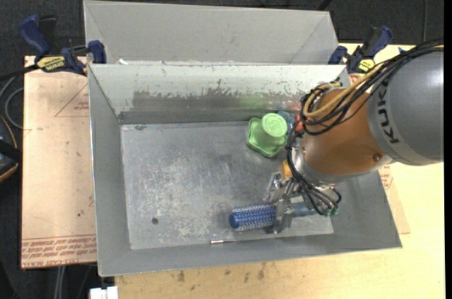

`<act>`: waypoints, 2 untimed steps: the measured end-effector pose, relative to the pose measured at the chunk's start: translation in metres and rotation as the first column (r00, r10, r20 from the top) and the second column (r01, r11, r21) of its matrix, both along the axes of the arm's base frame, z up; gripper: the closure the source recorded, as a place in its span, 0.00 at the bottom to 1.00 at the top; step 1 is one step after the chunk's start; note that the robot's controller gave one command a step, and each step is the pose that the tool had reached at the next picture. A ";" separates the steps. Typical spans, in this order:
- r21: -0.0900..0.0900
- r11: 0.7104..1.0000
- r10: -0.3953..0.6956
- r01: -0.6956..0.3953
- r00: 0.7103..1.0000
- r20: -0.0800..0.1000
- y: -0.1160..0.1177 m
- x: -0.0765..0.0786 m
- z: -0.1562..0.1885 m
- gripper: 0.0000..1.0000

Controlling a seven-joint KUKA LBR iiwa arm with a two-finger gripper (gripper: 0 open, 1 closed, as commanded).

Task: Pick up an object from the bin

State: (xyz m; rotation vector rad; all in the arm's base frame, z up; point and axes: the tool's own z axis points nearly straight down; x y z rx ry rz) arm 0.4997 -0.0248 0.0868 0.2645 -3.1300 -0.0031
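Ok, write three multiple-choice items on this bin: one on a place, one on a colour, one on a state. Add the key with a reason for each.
1. Where in the bin does the blue bristled brush lie?
A) by the front wall, right of the middle
B) in the far left corner
C) against the back wall

2. What colour is the round-topped thing near the back wall?
A) red
B) light green
C) black

3. How is the brush placed?
A) standing on end
B) lying flat on the bin floor
C) hanging above the rim

Key:
1 A, since the brush stretches along the front wall, with the gripper around its middle.
2 B, since its top and body are both pale green against the grey metal.
3 B, since its whole length rests on the floor.
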 end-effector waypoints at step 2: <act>-0.004 0.978 0.210 -0.210 0.978 0.008 -0.009 -0.006 0.113 1.00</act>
